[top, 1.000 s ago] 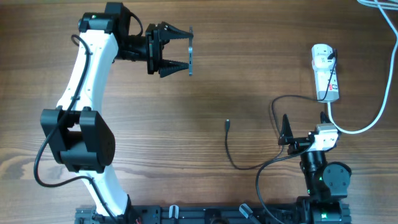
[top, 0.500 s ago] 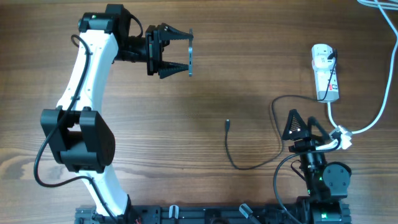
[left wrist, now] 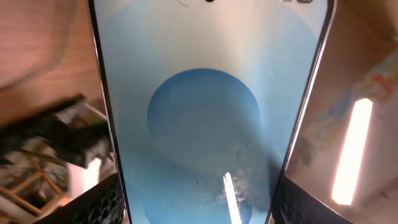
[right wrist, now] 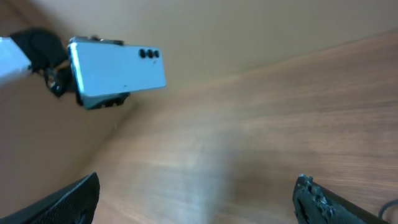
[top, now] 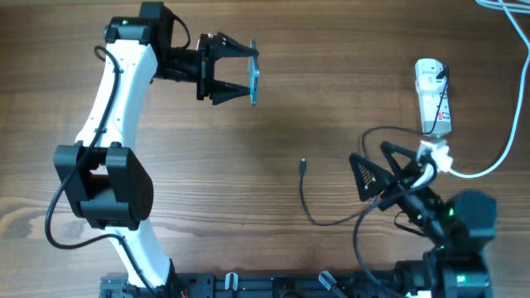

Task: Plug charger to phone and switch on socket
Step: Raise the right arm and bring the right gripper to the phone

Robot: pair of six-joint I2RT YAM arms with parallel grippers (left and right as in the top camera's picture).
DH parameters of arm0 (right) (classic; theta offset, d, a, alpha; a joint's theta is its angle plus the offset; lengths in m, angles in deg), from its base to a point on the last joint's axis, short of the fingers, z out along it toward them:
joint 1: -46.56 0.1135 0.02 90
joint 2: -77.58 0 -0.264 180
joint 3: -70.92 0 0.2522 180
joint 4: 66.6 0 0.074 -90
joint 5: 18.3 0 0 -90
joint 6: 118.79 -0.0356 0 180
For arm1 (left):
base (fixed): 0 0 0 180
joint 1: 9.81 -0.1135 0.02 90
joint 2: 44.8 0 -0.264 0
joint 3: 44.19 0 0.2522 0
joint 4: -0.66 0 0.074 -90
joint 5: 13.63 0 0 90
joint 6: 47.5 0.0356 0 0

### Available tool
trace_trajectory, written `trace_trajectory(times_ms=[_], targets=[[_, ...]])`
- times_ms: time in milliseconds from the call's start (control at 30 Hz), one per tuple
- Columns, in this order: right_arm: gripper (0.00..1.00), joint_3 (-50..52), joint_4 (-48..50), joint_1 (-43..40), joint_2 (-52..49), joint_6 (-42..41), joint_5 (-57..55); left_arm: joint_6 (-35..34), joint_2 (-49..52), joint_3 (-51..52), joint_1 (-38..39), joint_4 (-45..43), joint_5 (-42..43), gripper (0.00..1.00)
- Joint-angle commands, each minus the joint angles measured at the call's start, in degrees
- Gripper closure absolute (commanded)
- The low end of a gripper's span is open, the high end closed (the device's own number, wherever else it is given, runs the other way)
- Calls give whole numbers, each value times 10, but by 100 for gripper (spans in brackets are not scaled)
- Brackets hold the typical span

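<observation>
My left gripper (top: 240, 73) is shut on the phone (top: 255, 84) and holds it on edge above the table just left of centre. In the left wrist view the phone's cyan screen (left wrist: 205, 118) fills the frame between the fingers (left wrist: 199, 208). The right wrist view shows the phone's pale back (right wrist: 118, 65) far off. The charger, a thin black cable (top: 319, 220), lies on the table with its tip (top: 303, 165) at the centre. My right gripper (top: 374, 170) is open and empty, right of the tip; its fingers (right wrist: 202, 205) frame bare wood. The socket (top: 432, 106) lies at the far right.
A thick white lead (top: 497, 161) curves from the socket toward the right edge and up to the far corner. The thin black cable loops (top: 364, 141) beside my right arm. The arm bases stand along the front edge.
My right arm has unfolded and swung left, its open gripper now pointing toward the cable. My left gripper has turned the phone slightly, still holding it.
</observation>
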Motion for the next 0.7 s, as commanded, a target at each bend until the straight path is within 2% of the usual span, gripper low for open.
trace_trajectory(times_ms=[0, 67, 167, 267, 367, 433, 533, 600, 667], targets=[[0, -124, -37, -1, -126, 61, 168, 28, -20, -14, 2, -5, -76, 30], [0, -190, -45, -1, -190, 61, 235, 58, -20, -14, 2, -7, -77, 31], [0, -284, -120, 14, -246, 96, 217, 59, -20, -13, 2, -10, -100, 31], [0, -360, -228, 58, -268, 108, 50, 57, -20, -13, 2, -17, -104, 32], [0, -492, -402, 123, -323, 108, -149, 56, -20, -13, 2, -22, -104, 32], [0, -526, -395, 141, -347, 101, -118, 40, -20, -13, 2, -21, -104, 32], [0, -522, -349, 141, -362, 11, -30, 39, -20, -13, 2, -21, -105, 32], [0, -522, -329, 149, -382, 16, 20, 39, -20, -13, 2, -22, -105, 32], [1, -522, -326, 185, -411, 16, 20, 39, -20, -13, 3, -21, -113, 33]])
